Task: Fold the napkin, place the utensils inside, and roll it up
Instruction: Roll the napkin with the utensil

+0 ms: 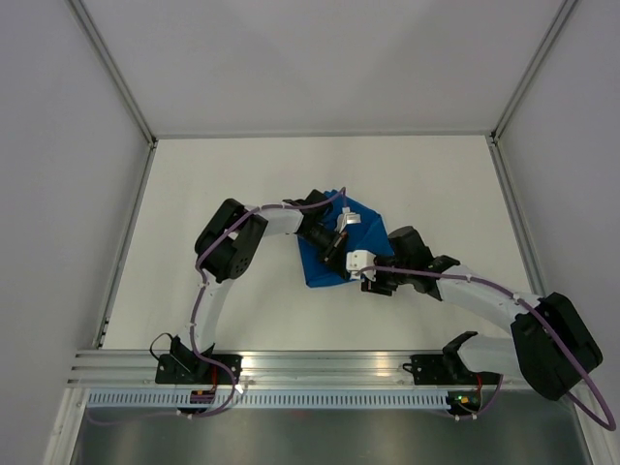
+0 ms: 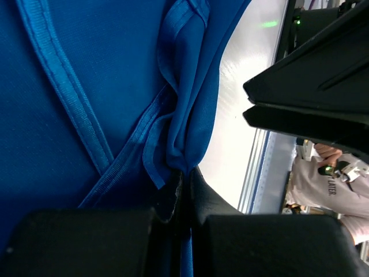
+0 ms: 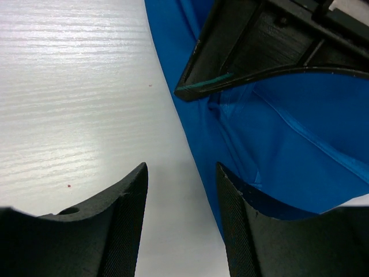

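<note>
The blue napkin lies bunched and partly folded in the middle of the white table, mostly under both grippers. My left gripper is shut on a gathered fold of the napkin; cloth runs between the closed fingertips. My right gripper is open and empty, low over the napkin's edge, one finger over cloth and the other over bare table. The left gripper shows just ahead of it. The knife is not in view.
The white table has grey walls at the back and both sides. An aluminium rail runs along the near edge. A black part of the right arm hangs close beside the left gripper.
</note>
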Robot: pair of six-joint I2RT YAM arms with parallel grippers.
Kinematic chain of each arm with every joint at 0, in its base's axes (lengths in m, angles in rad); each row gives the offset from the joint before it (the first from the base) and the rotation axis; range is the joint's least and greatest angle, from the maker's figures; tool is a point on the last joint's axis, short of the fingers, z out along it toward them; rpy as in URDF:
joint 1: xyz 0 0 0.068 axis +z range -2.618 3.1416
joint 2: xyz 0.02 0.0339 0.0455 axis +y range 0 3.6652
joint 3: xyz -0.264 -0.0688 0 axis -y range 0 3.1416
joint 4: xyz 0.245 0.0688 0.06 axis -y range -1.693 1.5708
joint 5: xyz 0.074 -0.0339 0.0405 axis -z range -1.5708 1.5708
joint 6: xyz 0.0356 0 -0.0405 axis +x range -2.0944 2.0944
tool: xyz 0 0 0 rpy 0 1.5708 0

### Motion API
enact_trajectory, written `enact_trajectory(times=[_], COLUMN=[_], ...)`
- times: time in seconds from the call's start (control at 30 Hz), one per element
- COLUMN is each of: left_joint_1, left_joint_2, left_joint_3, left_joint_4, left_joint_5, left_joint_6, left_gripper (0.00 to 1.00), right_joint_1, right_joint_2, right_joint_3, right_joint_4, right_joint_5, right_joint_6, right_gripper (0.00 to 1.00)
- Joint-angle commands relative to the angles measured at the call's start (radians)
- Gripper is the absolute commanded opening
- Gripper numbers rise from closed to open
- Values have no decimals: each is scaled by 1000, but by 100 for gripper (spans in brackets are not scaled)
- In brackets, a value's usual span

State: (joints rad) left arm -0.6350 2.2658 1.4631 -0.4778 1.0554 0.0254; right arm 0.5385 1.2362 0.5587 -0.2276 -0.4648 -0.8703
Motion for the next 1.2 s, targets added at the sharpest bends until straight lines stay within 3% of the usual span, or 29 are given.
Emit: enact_trajectory(times=[0.0,0.4,0.83,1.17], left_joint_1=[11,18,26,35], left_joint_2=[40,54,57,70], left_joint_3=[11,-27,-72,-64], left_joint_4=[-54,-54,-54,-71], left_joint_5=[-38,-28,-6,9], left_joint_6=[-45,-27,28,48], left_gripper=[2,2,2,2], right_joint_1=[40,104,106,129], right_joint_2=[-23,83,206,206], right_joint_3=[-37,-8,110,145], right_joint_4=[158,214,74,-62], right_joint_5=[49,40,-29,-60], right_joint_6=[-48,-137,-245,-282], right_gripper=[56,58,57,56])
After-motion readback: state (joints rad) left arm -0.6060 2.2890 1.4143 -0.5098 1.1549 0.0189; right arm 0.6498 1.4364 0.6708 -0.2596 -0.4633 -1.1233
